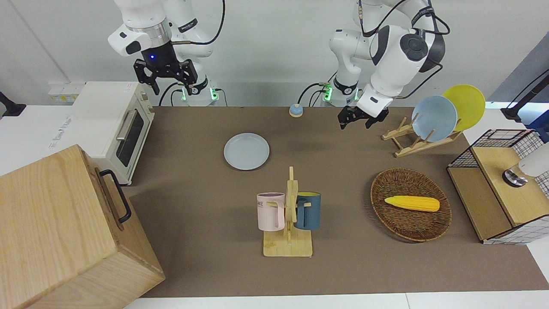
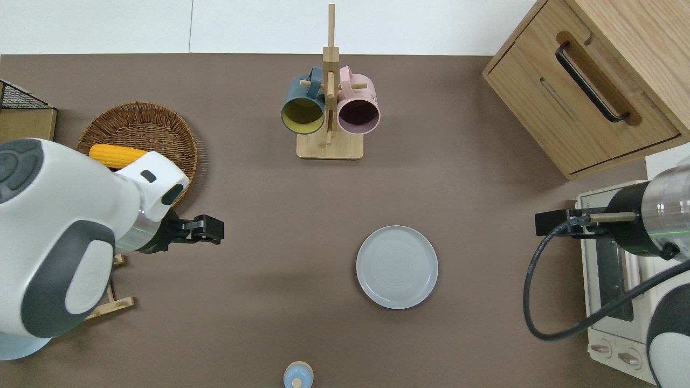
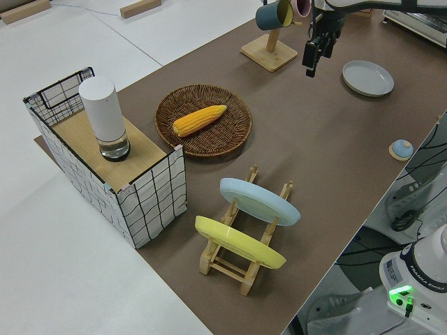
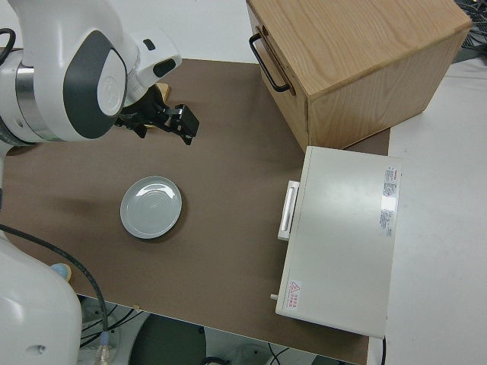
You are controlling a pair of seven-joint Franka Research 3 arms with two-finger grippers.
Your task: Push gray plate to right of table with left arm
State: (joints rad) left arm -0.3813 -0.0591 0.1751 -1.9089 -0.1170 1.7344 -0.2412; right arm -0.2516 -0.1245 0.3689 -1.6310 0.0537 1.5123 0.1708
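We see a long brown table (image 1: 343, 266) w/ two white robot arms at one long edge. The gray plate (image 1: 246, 151) lies flat on the bare tabletop, roughly mid-table and a bit toward the right arm's end. It's round, shallow, pale gray w/ a faint blue tint, a low raised rim, and faint concentric rings on its inner face; it looks empty. Nothing touches it.

The left gripper (image 2: 207, 229) hangs in the air over bare tabletop, well apart from the plate, toward the left arm's end. Its black fingers (image 1: 344, 122) point down; they are spread apart. The right gripper (image 1: 165, 79) is parked; its fingers look spread apart, holding nothing.

Farther from the robots than the plate stands a wooden mug rack (image 1: 288, 240) w/ a pink mug (image 1: 271, 211) and a dark blue mug (image 1: 308, 210) hung on it. Toward the left arm's end sit a wicker basket (image 1: 388, 182) w/ a corn cob (image 1: 412, 203) in it, and a wooden dish rack (image 1: 407, 143) holding a sky-blue plate (image 1: 434, 118) and a yellow plate (image 1: 467, 103) on edge. At the right arm's end are a white toaster oven (image 1: 111, 124) and a wooden cabinet (image 1: 60, 231).
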